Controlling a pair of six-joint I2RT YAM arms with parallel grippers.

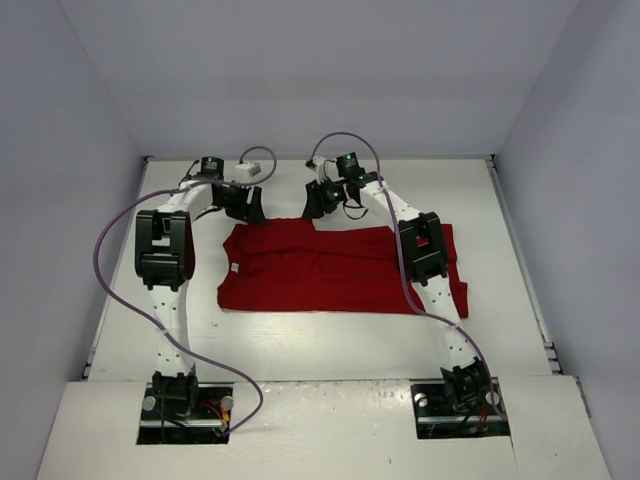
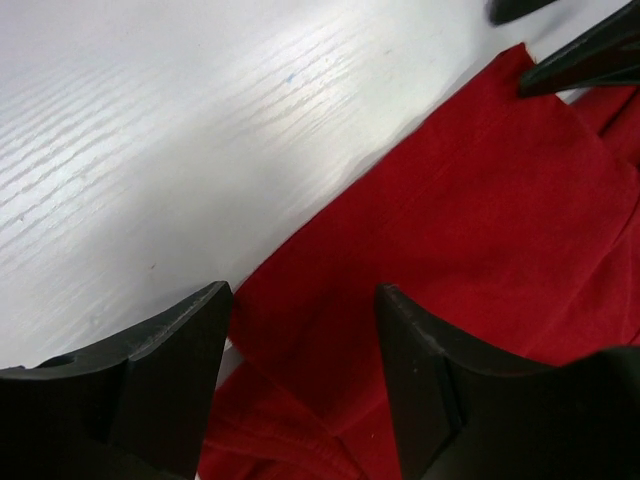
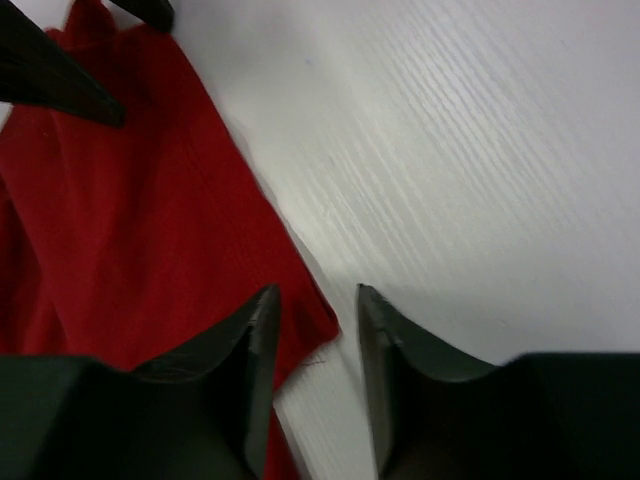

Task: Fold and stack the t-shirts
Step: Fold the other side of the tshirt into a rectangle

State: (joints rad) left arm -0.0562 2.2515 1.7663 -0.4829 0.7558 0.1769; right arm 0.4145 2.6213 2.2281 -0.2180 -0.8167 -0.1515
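Top external view: the shirt [image 1: 330, 270] lies flat on the worktop [image 1: 300, 345]. Its long axis runs crosswise from my left arm's side to my right's, and both my tools sit at its far edge. My left tool [image 1: 245, 205] hangs at the far left corner. My right tool [image 1: 322, 200] hangs near it along the same edge, over a small step in the cloth's outline, so most of the shirt's length trails off past the right tool's outer side. From either tool the body of the shirt spreads back toward my bases.

Wrist views show both tools released. The left one's fingers [image 2: 170, 350] stand wide apart with red cloth under the gap. The right one's stand closer together but parted, with a cloth corner at the mouth of the gap and white worktop on the other side. Neither grips anything.

I judge the coming fold turns on pinching this far edge and drawing it toward me, across the short axis.
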